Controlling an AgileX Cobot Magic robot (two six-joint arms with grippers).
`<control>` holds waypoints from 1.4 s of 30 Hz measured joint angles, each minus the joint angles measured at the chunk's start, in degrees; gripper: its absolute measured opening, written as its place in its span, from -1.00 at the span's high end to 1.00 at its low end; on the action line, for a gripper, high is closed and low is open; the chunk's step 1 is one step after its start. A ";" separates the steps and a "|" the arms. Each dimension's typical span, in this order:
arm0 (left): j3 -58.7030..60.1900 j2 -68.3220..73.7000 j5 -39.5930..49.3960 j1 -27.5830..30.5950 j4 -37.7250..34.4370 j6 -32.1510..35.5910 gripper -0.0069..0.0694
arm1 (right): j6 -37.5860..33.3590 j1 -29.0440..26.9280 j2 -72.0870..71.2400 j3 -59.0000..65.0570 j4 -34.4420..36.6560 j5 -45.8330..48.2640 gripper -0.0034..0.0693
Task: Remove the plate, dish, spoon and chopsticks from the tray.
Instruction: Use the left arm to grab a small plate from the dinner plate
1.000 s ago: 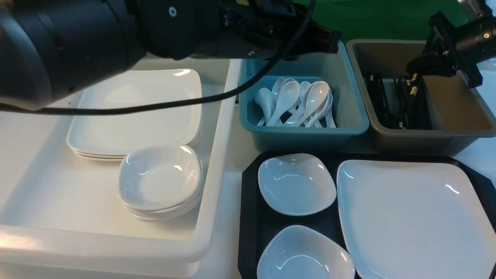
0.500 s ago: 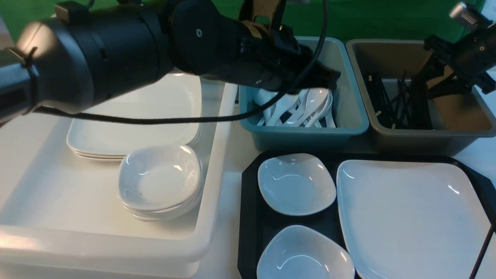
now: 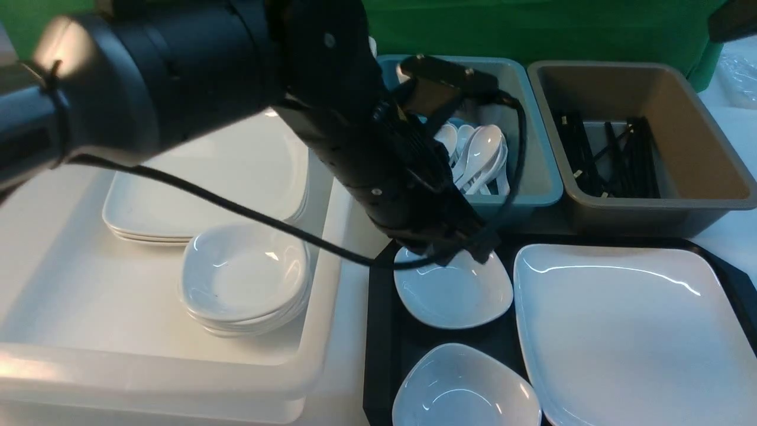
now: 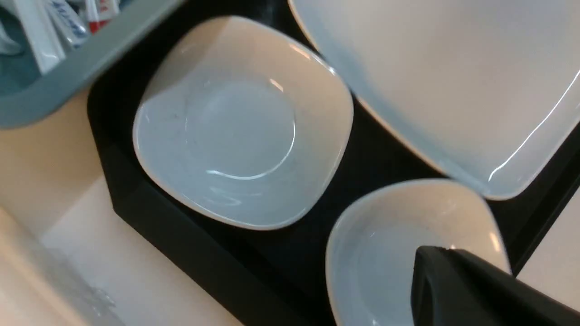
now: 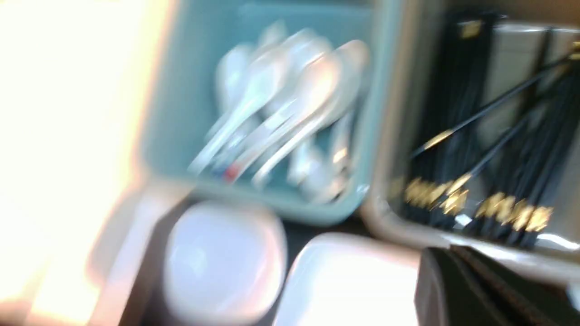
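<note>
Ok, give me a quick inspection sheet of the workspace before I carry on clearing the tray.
Surface: white table, black tray on it.
Job's things: plate, far dish and near dish on the tray; spoons in blue bin; chopsticks in brown bin.
Clutter: white tub holding stacked plates and stacked dishes.
Grippers: left gripper shut, empty, over the far dish; right gripper shut, nothing seen in it.
Cables: black cable draped from the left arm, over the tub.
Surroundings: green backdrop.
</note>
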 joint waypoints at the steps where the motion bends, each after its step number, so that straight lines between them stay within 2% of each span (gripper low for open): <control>1: 0.00 1.04 0.52 -0.88 0.71 -0.13 0.82 | -0.96 0.91 -3.71 3.95 0.00 0.00 0.84; 4: 0.00 4.42 2.53 -3.07 1.19 -1.49 0.82 | -2.15 2.70 -12.79 14.89 -0.20 -0.89 0.84; 9: 0.00 10.20 2.50 -3.58 2.89 -3.33 0.81 | -2.53 3.75 -28.35 35.45 -0.66 -9.01 0.83; 14: 0.00 12.19 0.91 -3.58 4.51 -3.89 0.75 | -3.18 3.75 -38.78 47.21 -0.88 -12.44 0.83; 18: 0.00 13.05 -1.99 -3.58 5.98 -4.01 0.52 | -4.77 3.75 -43.66 51.16 -0.88 -12.73 0.82; 25: 0.00 16.20 -2.93 -3.58 7.35 -4.24 -0.17 | -5.39 3.75 -46.62 52.36 -0.89 -12.98 0.82; 30: 0.00 17.82 -3.26 -3.58 7.35 -7.26 -0.45 | -5.44 3.75 -46.74 52.43 -0.89 -13.16 0.81; 36: -0.02 18.81 -3.27 -3.58 7.15 -8.04 -0.44 | -5.50 3.76 -46.74 52.43 -0.89 -13.92 0.80; 42: -0.07 19.59 -0.57 -3.58 5.70 -8.44 0.10 | -5.50 3.76 -46.74 52.43 -0.89 -14.25 0.80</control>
